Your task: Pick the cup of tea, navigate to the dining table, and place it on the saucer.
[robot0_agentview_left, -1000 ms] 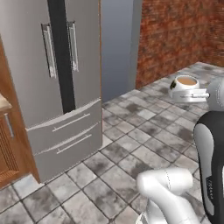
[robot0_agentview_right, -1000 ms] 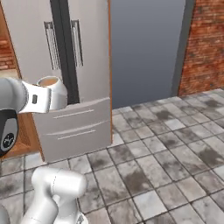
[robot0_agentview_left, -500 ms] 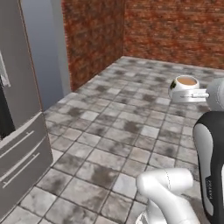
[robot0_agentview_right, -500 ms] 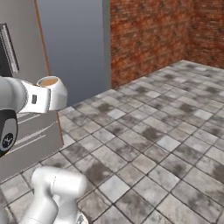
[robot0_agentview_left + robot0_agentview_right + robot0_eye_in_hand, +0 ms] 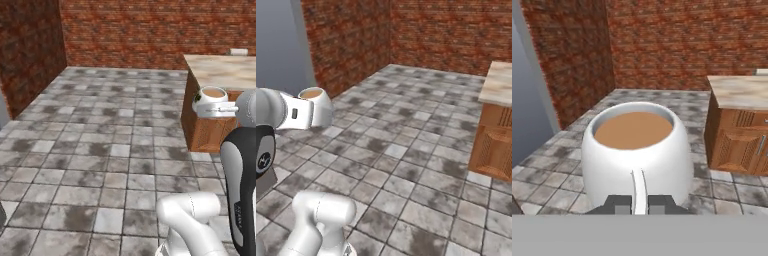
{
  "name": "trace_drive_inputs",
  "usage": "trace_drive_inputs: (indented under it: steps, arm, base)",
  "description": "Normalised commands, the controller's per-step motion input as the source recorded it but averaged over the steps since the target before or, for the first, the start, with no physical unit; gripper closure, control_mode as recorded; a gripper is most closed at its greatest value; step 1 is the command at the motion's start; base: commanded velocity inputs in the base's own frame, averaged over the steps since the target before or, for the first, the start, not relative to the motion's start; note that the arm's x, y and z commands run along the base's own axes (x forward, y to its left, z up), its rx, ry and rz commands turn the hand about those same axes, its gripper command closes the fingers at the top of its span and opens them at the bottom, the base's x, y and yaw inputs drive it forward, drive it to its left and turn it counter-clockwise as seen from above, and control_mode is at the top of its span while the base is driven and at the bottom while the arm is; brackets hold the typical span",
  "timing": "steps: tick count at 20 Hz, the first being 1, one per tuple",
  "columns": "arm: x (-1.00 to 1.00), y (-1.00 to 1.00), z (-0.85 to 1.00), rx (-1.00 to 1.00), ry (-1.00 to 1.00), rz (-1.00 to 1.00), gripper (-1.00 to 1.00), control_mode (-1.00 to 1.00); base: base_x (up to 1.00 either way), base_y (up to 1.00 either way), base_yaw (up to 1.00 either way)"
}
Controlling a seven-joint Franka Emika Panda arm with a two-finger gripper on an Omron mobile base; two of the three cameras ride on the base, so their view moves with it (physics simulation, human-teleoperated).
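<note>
One white cup of tea, nearly full of brown tea, sits upright in the pincer, whose fingers clench its thin side handle. It hangs in the air above the tiled floor, near a marble-topped wooden bench.

- Wide free room is given over the grey stone-tiled floor.
- The right side is blocked by the marbled-top wooden counter; red brick walls close the far end.

Both base views look forward and down from behind the arm (left, right), sharing tiled floor, brick wall and marbled worktop. Hand view sits close, facing the same corner.
</note>
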Motion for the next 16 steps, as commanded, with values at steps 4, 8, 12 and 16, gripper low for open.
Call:
trace_drive_inputs:
  steps: [4, 8, 12, 16]
  arm:
    - [0.00, 0.00, 0.00, 0.00, 0.00, 0.00, 1.00, 1.00]
    - [0.00, 0.00, 0.00, 0.00, 0.00, 0.00, 1.00, 1.00]
    - [0.00, 0.00, 0.00, 0.00, 0.00, 0.00, 1.00, 1.00]
    - [0.00, 0.00, 0.00, 0.00, 0.00, 0.00, 1.00, 1.00]
  base:
    - [0.20, -0.18, -0.50]
    - [0.41, -0.04, -0.43]
    - [0.56, 0.00, -0.38]
    - [0.65, 0.00, -0.34]
